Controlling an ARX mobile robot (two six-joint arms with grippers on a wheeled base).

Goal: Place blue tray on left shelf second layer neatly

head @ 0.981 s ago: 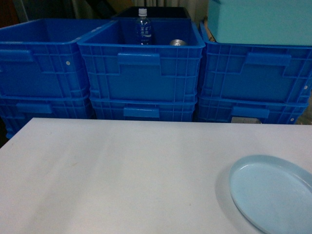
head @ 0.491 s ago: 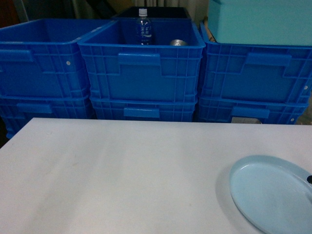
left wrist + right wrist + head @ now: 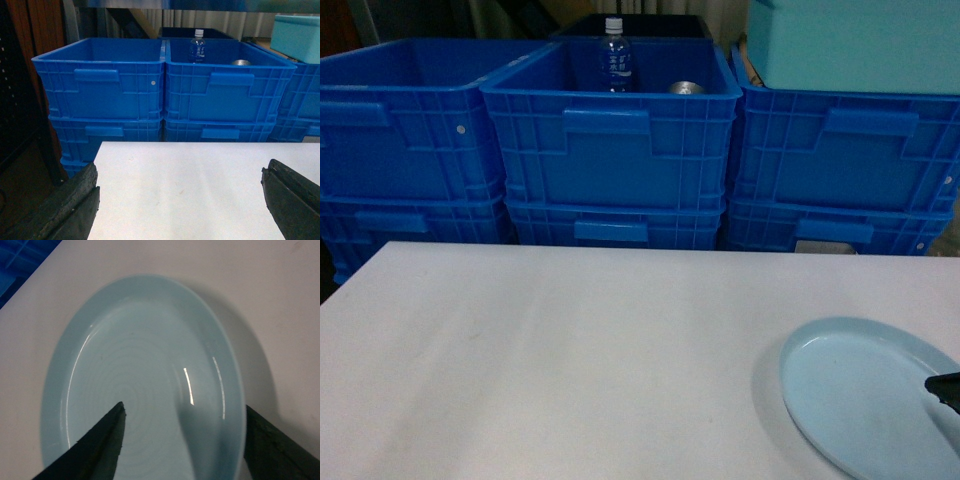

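Note:
The blue tray (image 3: 860,400), a pale glossy oval dish, lies flat on the white table (image 3: 570,360) at the front right. In the head view only a dark fingertip (image 3: 943,387) of my right gripper shows, over the tray's right side. The right wrist view shows the tray (image 3: 140,360) filling the frame. My right gripper (image 3: 184,407) is open just above it, one finger over the tray's inside and the other outside its right rim. My left gripper (image 3: 180,170) is open wide over the table's left part, holding nothing. The left shelf second layer is out of view.
Stacked dark-blue crates (image 3: 610,150) line the far side of the table; the middle one holds a water bottle (image 3: 614,60) and a can (image 3: 685,87). A turquoise box (image 3: 855,40) sits on the right crates. A dark gap (image 3: 30,165) lies left of the table.
The right gripper's fingertip has come further into the head view over the tray's right side. The tray has shifted slightly left on the table.

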